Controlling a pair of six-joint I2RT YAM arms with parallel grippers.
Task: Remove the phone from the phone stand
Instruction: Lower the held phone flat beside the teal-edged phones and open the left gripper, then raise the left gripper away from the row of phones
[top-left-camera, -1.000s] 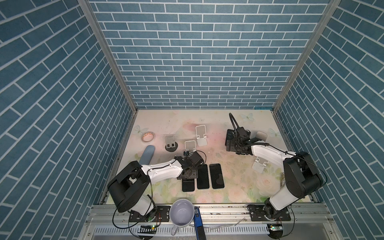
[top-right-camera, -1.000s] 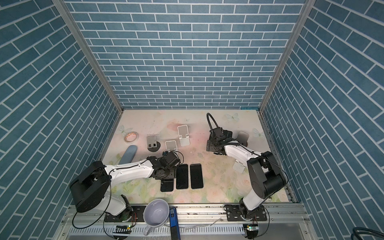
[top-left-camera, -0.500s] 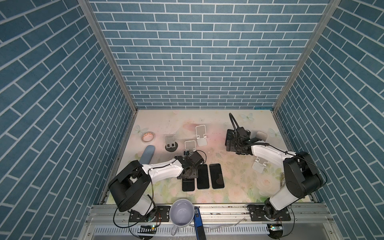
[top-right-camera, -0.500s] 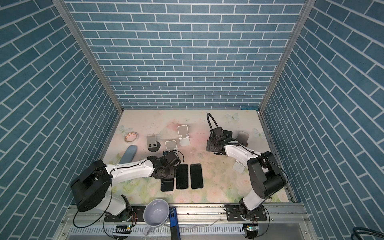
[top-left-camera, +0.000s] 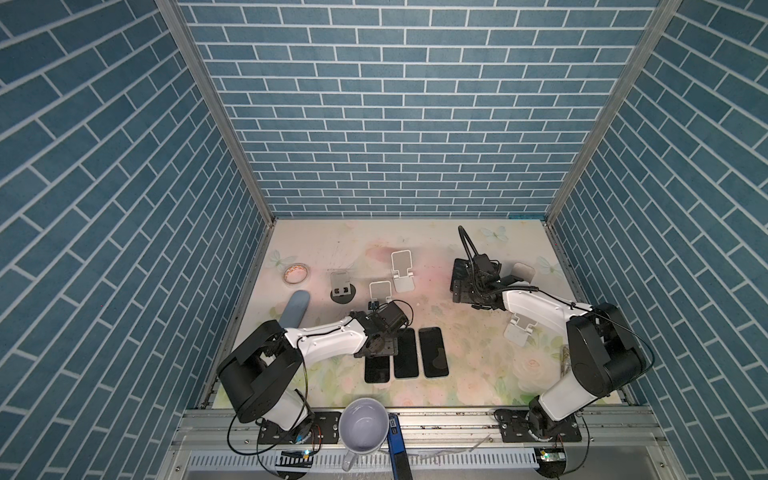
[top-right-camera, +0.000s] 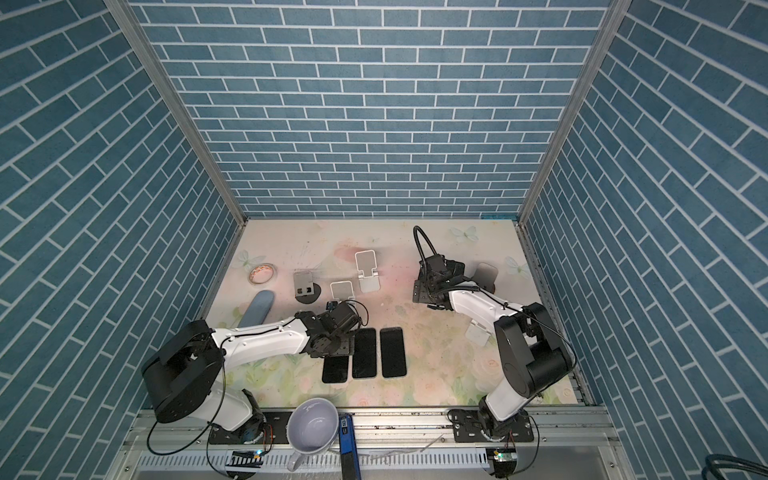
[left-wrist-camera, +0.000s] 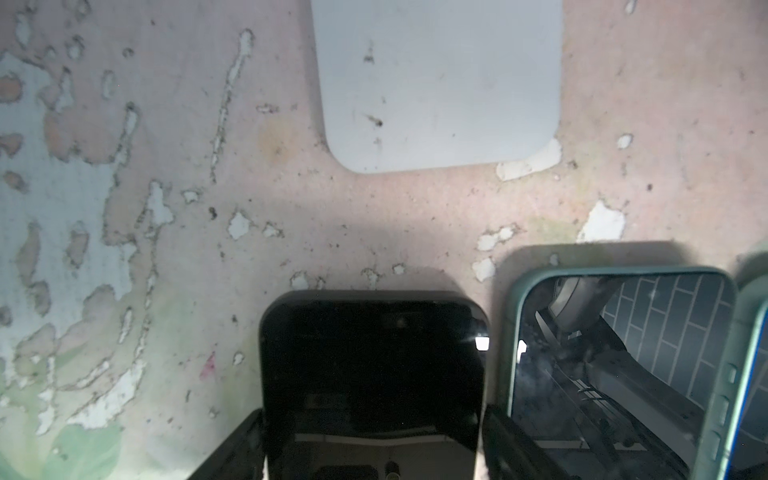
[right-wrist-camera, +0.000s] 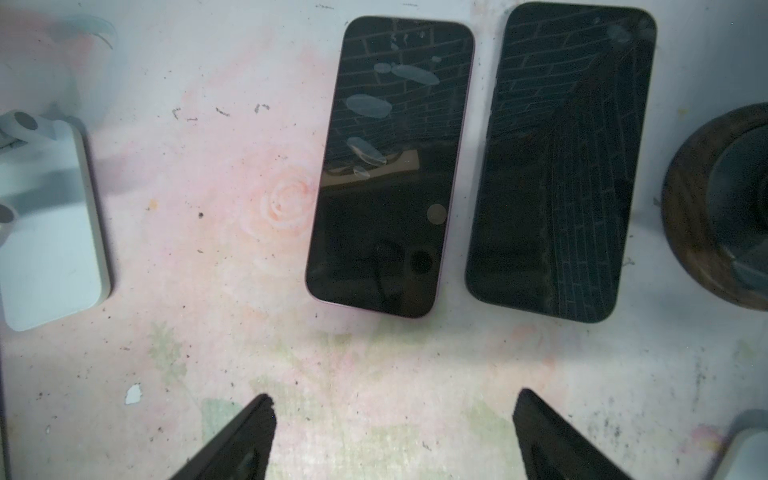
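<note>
**Change against the earlier frames.** In both top views neither arm had visibly shifted over the last second. The row of three phones near the front of the floral-printed surface (top-left-camera: 478, 374) lay as before.

**Left arm.** The left gripper (left-wrist-camera: 374, 415) stood low over the slim black phone (left-wrist-camera: 374, 365). That phone lay flat and screen-up on the surface, at the left end of the row. The gripper's fingers (left-wrist-camera: 511, 449) ran close along both long edges of the phone. Whether they pressed it or stood just clear could not be told.

**Task item.** The black phone rested on no stand. The small white plastic phone stand (top-left-camera: 380, 291) stood just behind the left gripper. Its base plate was apart from the phone's top edge in the left wrist view. A teal-cased phone (left-wrist-camera: 623, 365) lay just beside the black phone, with a blue-edged phone (left-wrist-camera: 758, 374) beyond it.

**Right arm.** The right gripper (right-wrist-camera: 395, 397) hung above the surface with its fingers wide apart and held nothing. Ahead of it a pink-edged phone (right-wrist-camera: 390, 166) and a dark phone (right-wrist-camera: 561, 166) lay flat, side by side.

**Markings.** All visible screens were dark and showed only reflections, among them the blue brick walls and the robot arm. A pale label on the blue bar (top-left-camera: 393, 426) at the front rail was too small to read.
</note>
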